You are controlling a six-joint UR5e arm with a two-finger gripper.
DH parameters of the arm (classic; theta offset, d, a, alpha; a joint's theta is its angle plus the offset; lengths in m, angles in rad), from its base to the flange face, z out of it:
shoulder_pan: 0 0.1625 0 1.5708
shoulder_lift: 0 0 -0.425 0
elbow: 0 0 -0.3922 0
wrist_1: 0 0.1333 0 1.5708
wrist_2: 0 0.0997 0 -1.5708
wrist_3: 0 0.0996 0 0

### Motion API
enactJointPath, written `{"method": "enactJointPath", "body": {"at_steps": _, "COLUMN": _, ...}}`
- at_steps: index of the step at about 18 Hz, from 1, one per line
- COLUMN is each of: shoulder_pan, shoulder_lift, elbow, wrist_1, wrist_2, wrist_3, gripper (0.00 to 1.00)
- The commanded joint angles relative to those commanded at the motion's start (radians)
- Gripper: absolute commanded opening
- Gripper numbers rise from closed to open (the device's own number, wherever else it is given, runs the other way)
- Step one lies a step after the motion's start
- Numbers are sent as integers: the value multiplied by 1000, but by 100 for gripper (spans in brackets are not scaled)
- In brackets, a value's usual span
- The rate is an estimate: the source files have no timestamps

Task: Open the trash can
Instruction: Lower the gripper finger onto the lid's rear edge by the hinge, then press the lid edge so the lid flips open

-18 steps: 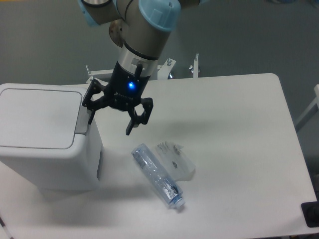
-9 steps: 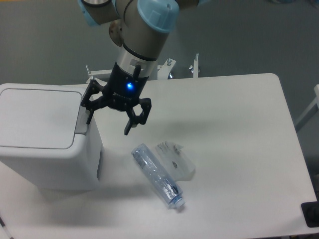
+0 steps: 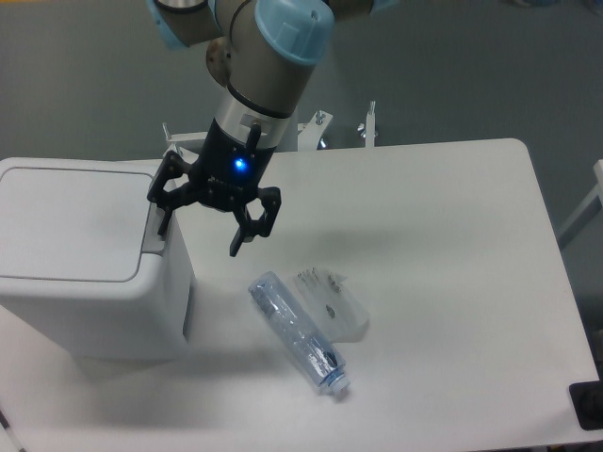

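The trash can (image 3: 85, 254) is a big white box standing at the table's left side, its flat lid down. A grey push tab (image 3: 155, 229) runs along the lid's right edge. My gripper (image 3: 201, 240) hangs open just right of that edge, a blue light glowing on its body. Its left fingertip (image 3: 165, 226) is right at the grey tab; whether it touches I cannot tell. The right fingertip (image 3: 236, 249) hangs over the table, clear of the can.
A clear plastic bottle (image 3: 298, 333) lies on its side on the white table (image 3: 443, 282), below and right of the gripper. A crumpled clear wrapper (image 3: 332, 301) rests against it. A dark object (image 3: 588, 405) sits at the table's front right corner.
The gripper has drifted slightly left, toward the can's grey tab. The lid, bottle and wrapper have not moved.
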Motion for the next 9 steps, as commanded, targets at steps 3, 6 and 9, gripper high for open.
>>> {"method": "enactJointPath", "body": {"at_steps": 3, "shoulder_pan": 0, "shoulder_lift": -3, "elbow": 0, "wrist_1": 0, "wrist_2": 2, "wrist_3": 0, "gripper": 100}}
{"method": "enactJointPath", "body": {"at_steps": 6, "shoulder_pan": -5, "shoulder_lift": -3, "elbow": 0, "wrist_1": -2, "wrist_2": 2, "wrist_3": 0, "gripper": 100}}
{"method": "enactJointPath", "body": {"at_steps": 9, "shoulder_pan": -6, "shoulder_lift": -5, "elbow": 0, "wrist_1": -2, "wrist_2": 2, "wrist_3": 0, "gripper": 100}}
